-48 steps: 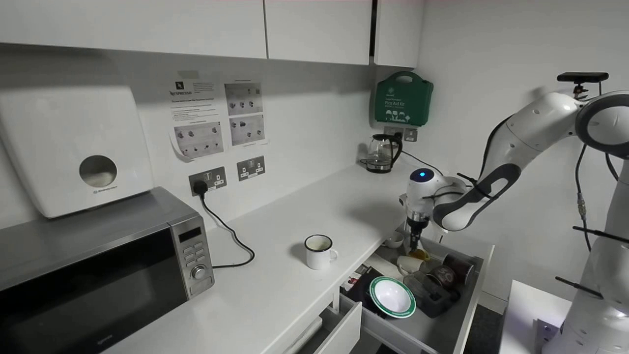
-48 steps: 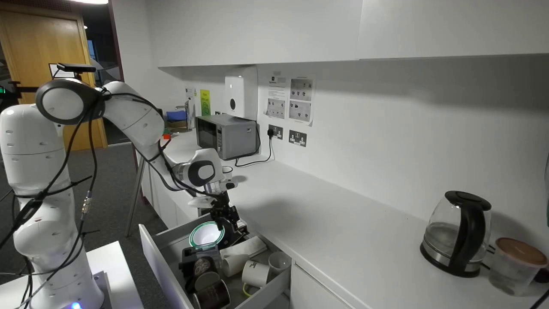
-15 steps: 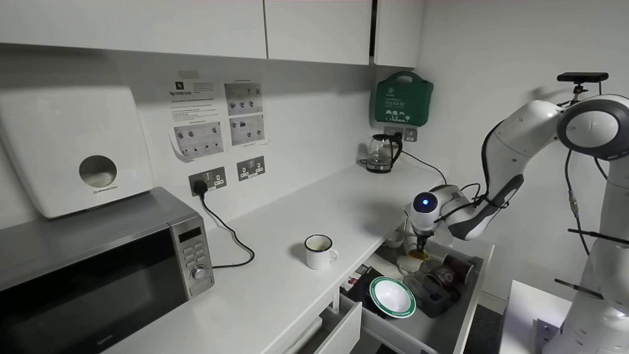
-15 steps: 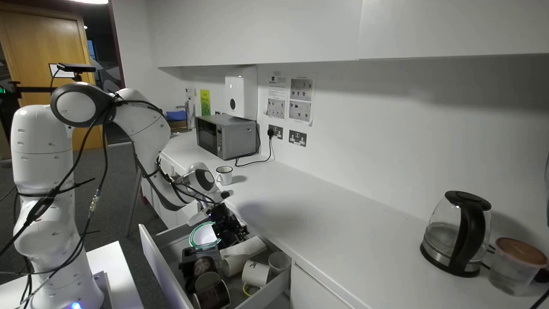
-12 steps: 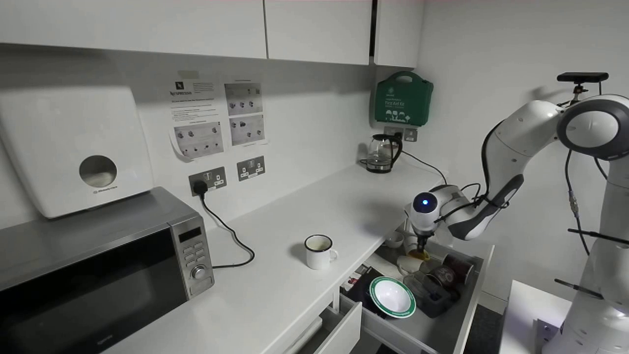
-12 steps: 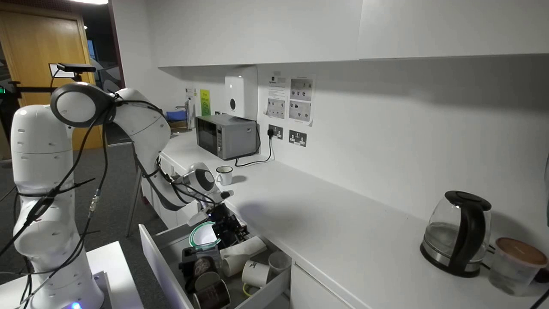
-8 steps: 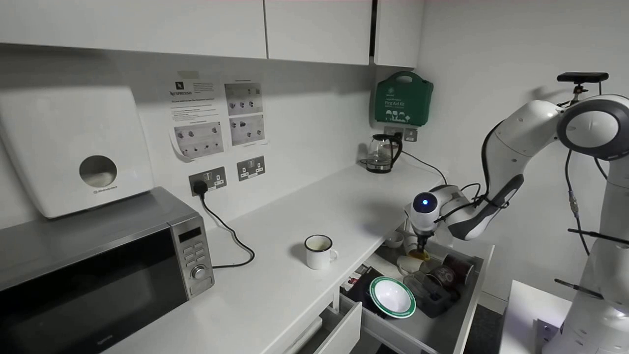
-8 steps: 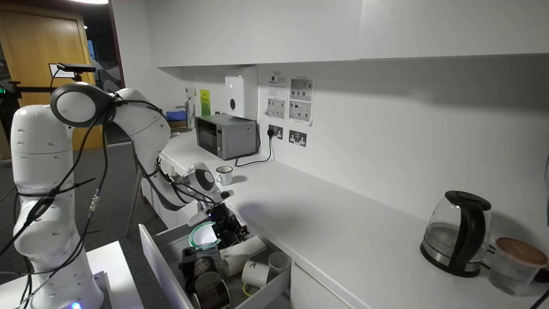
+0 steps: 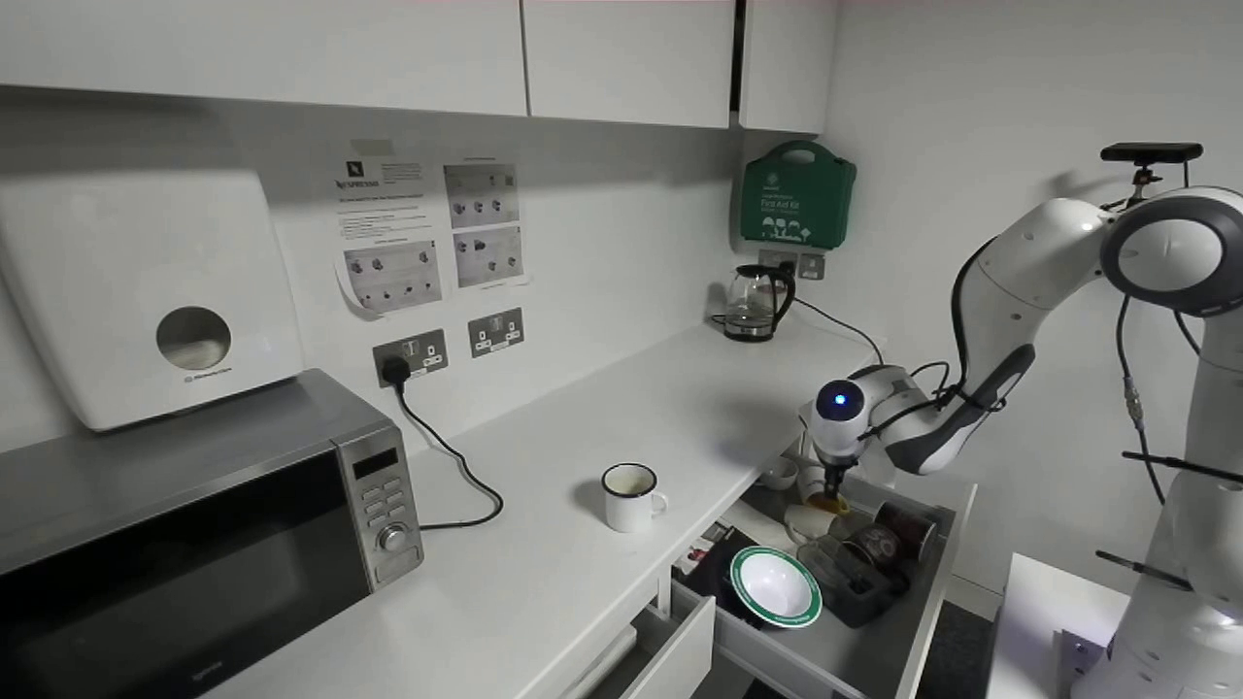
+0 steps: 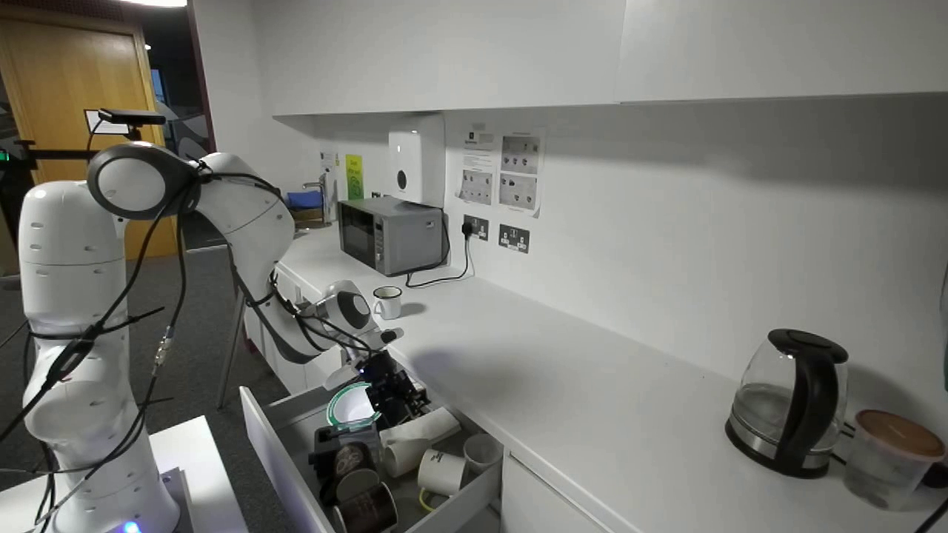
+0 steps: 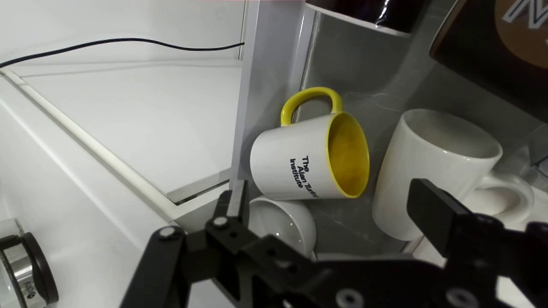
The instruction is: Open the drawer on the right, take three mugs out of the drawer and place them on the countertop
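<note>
Wrist view, low in the frame: the black two-fingered gripper (image 11: 327,191) spreads wide, its jaws well apart. Just above the gap, a white mug with yellow lining and handle (image 11: 295,160) lies sideways in the grey-walled drawer (image 11: 274,55); the jaw at right overlaps a plain white ceramic mug (image 11: 424,158), contact unclear. Below centre in an exterior view, a white black-rimmed mug (image 9: 629,510) stands on the smooth white countertop (image 9: 505,602).

- Both exterior views: dim, greyish.
- Lamp (image 10: 153,3) glows at the top edge in an exterior view.
- Cabinets (image 9: 631,58) shade the wall (image 9: 621,218).
- Soft shadows on the countertop (image 9: 544,573).
- Wrist view: glare on a dark mug (image 11: 369,11), gripper (image 11: 329,197) slightly blurred.
</note>
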